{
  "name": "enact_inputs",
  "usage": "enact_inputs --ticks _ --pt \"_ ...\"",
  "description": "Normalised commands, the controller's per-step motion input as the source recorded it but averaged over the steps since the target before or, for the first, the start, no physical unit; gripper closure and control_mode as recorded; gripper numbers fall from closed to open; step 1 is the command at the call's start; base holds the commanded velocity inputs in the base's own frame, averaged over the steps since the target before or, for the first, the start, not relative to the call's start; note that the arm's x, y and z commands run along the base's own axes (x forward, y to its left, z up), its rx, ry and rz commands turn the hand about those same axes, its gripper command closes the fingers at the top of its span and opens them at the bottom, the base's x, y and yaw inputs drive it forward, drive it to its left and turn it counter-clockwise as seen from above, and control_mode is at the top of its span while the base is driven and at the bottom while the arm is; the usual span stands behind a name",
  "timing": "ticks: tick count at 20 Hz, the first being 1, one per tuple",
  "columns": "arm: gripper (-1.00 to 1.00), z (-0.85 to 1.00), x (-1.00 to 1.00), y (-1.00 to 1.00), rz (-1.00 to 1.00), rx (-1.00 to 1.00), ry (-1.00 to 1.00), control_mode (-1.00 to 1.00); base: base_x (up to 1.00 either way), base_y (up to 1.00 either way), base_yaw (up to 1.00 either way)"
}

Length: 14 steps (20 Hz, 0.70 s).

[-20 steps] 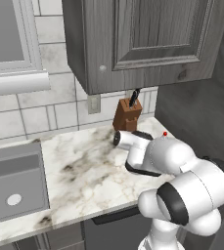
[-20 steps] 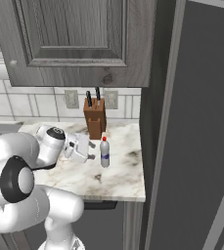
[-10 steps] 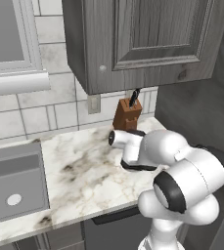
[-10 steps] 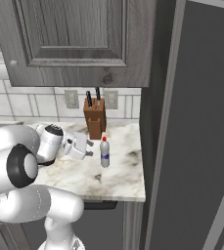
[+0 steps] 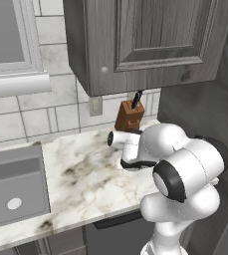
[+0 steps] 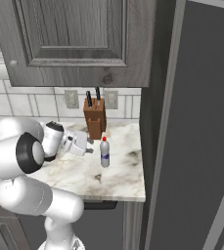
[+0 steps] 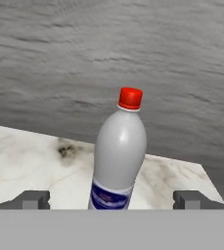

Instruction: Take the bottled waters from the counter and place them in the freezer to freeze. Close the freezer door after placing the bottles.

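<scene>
Marble surface [image 6: 118,176], red-cap water bottle [image 6: 104,153] upright near knife block [image 6: 94,119], right end.
Gripper [image 6: 89,147] wide open, just left of bottle, not touching; prob. light, slick, squashy plastic — grab mid-body.

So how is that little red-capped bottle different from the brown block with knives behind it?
The bottle is pale, rounded plastic with a red cap and a blue label; the knife block is brown and boxy with dark handles sticking out. The bottle is slimmer and stands nearer the counter's front; the block sits by the wall. Both stand upright on that counter.
</scene>
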Motion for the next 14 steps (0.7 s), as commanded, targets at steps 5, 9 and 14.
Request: enact_inputs --ticks 5,9,14 --pt "-1.0 0.0 -0.28 0.0 -0.02 0.0 0.0 -1.0 0.0 0.0 0.0" --pt "-1.0 0.0 -0.15 -0.12 -0.07 0.0 0.0 -1.0 0.0 0.0 0.0" --pt "-1.0 0.0 0.0 -0.11 -0.02 0.0 0.0 -1.0 0.0 0.0 0.0"
